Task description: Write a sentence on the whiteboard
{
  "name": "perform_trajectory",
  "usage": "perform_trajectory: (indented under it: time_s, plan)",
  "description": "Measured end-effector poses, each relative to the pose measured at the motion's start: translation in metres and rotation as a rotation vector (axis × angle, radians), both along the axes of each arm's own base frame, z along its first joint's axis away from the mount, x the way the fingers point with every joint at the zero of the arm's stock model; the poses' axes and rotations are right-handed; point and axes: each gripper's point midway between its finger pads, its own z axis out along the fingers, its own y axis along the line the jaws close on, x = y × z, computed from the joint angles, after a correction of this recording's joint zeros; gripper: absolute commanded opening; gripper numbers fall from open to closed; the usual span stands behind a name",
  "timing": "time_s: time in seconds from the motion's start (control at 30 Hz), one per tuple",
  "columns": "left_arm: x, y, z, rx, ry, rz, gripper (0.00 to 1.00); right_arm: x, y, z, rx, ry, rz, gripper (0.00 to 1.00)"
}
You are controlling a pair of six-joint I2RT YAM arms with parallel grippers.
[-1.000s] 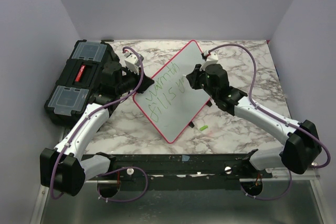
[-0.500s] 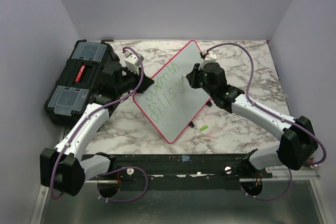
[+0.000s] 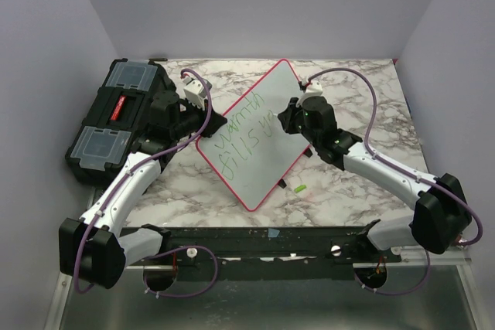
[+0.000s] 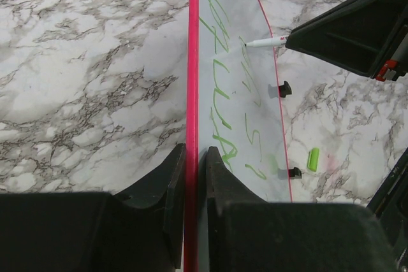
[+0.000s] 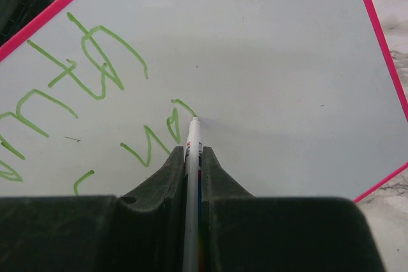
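The whiteboard (image 3: 261, 169), white with a pink rim, is held tilted, set diagonally over the marble table. My left gripper (image 3: 207, 126) is shut on its left rim (image 4: 193, 113), one finger on each side. Green lettering, the sentence (image 3: 241, 135), runs in two lines across it. My right gripper (image 3: 285, 118) is shut on a white marker (image 5: 193, 137), whose tip touches the board (image 5: 274, 49) at the end of a green stroke (image 5: 182, 105). In the left wrist view the marker (image 4: 264, 42) meets the board's far side beside the lettering (image 4: 223, 93).
A black toolbox (image 3: 116, 121) with clear lid compartments sits at the left, behind my left arm. A green marker cap (image 3: 300, 188) lies on the table by the board's lower right rim. Two small black clips (image 4: 285, 88) stick out from that rim.
My right gripper has shifted slightly with the marker at the end of the second line. The left gripper and the board have not moved.
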Motion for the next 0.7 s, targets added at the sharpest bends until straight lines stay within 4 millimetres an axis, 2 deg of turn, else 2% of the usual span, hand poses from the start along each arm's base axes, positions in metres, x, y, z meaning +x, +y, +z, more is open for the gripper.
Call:
perform_trajectory:
  time_s: [0.23, 0.53, 0.7]
  plan:
    - [0.0, 0.0, 0.0001, 0.0, 0.0, 0.0, 0.0, -0.0067, -0.0046, -0.0092, -0.002, 0.018, 0.0, 0.0]
    - [0.0, 0.0, -0.0002, 0.0, 0.0, 0.0, 0.0, -0.0047, -0.0058, -0.0083, -0.008, 0.016, -0.012, 0.01]
    - [0.0, 0.0001, -0.0002, 0.0, 0.0, 0.0, 0.0, 0.0032, -0.0039, -0.002, -0.012, 0.005, -0.027, 0.01]
